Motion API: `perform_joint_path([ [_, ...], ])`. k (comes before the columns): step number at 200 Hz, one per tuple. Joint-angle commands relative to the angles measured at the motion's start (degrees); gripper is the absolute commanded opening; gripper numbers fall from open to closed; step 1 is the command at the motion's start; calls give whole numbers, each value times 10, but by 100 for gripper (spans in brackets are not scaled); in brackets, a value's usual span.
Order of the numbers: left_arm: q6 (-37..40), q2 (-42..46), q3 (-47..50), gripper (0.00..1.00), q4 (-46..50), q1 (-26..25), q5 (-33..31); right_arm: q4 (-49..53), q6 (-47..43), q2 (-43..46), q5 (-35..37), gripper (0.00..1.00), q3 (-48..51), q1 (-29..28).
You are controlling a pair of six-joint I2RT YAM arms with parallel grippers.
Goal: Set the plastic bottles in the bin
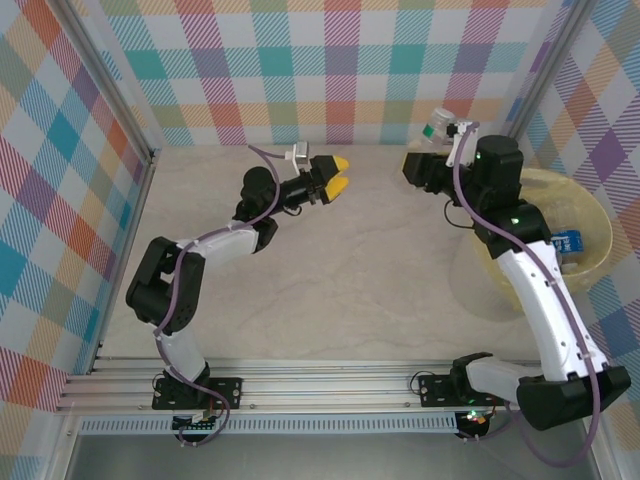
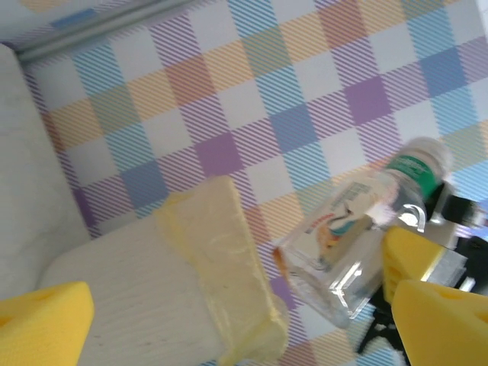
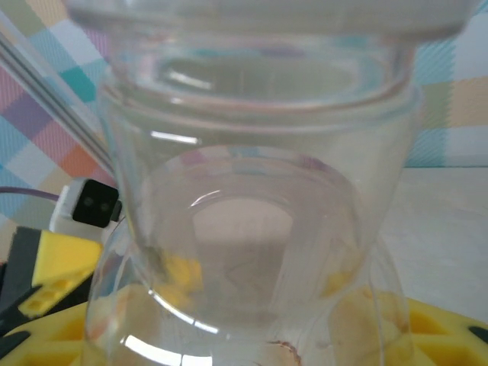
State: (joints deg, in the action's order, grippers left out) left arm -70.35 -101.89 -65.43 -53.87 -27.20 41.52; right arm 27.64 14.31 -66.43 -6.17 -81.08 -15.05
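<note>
Clear bottle (image 1: 437, 128) aloft in right hand (image 1: 422, 160)

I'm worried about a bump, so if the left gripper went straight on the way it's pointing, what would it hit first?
Most likely the right gripper, dead ahead of the open left gripper. The clear bottle sits in its grip, off to one side, though depth is unclear.

The bottle (image 2: 347, 236) is clear glossy plastic; the bin (image 1: 590, 215) (smooth-walled) looks matt.
</note>
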Motion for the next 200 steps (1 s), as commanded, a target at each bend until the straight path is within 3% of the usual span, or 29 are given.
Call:
perform_joint_path([
  [1, 113, 46, 7, 100, 117, 4, -32, 143, -79, 17, 88, 48, -62, 4],
  [57, 242, 102, -8, 100, 285, 4, -75, 469, -164, -60, 241, 45, -294, 67],
  [96, 265, 102, -17, 100, 322, 4, -82, 571, -181, -102, 312, 40, -390, 120],
  [118, 263, 95, -25, 100, 328, 4, -82, 577, -186, -105, 426, 38, -362, 144],
  [155, 257, 79, -57, 100, 355, 4, -77, 556, -221, -71, 518, 39, -276, 196],
  [200, 202, 41, -84, 100, 332, 4, -63, 471, -290, -34, 527, 44, -158, 230],
])
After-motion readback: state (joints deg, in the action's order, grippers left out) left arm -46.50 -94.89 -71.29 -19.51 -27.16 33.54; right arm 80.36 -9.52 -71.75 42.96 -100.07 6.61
